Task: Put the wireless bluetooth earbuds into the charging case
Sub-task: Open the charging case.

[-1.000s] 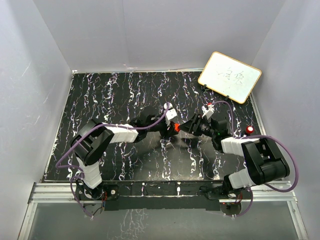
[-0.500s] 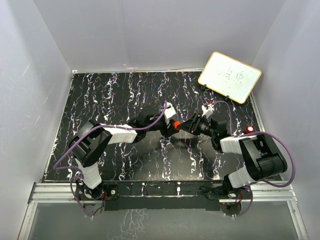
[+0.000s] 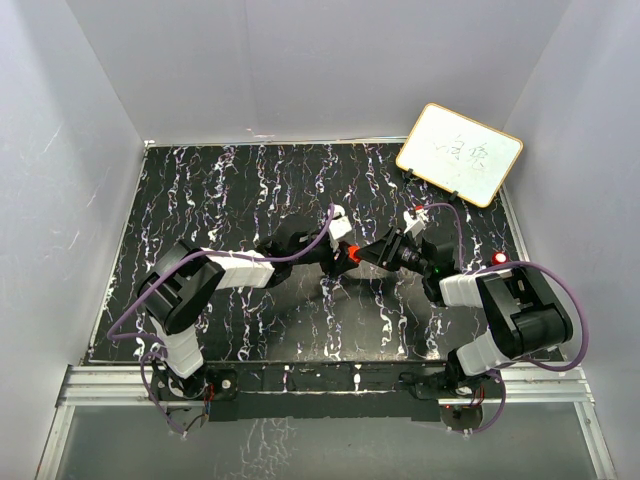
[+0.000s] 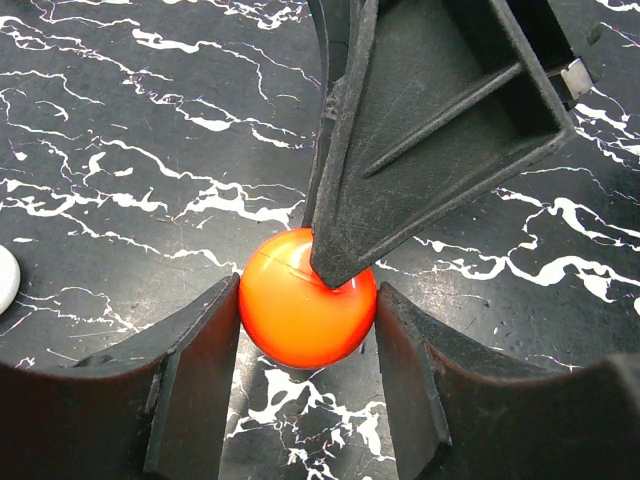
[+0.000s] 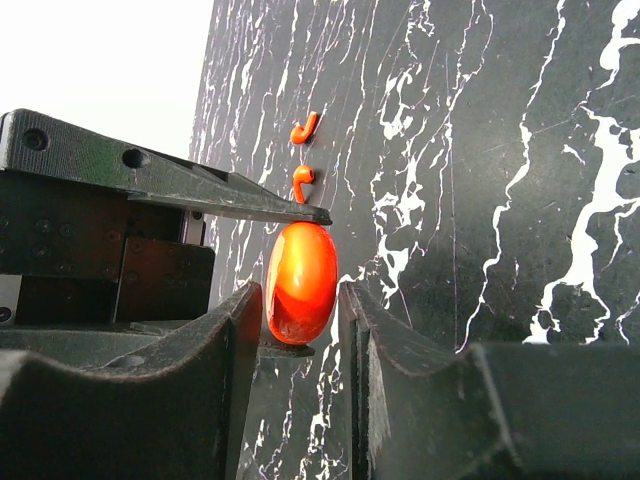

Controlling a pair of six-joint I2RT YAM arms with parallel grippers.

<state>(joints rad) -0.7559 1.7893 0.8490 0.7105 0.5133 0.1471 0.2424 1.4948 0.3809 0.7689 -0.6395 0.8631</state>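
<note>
Right gripper [image 5: 298, 300] has narrowed around the glossy orange round case [image 4: 285, 318] mid-frame, grip unclear; left gripper [image 4: 310, 300] clamps it for opening

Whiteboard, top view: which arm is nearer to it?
Right. The right arm lies on the whiteboard's side; the left arm lies on the opposite side, and their grippers meet at the red charging case.
</note>
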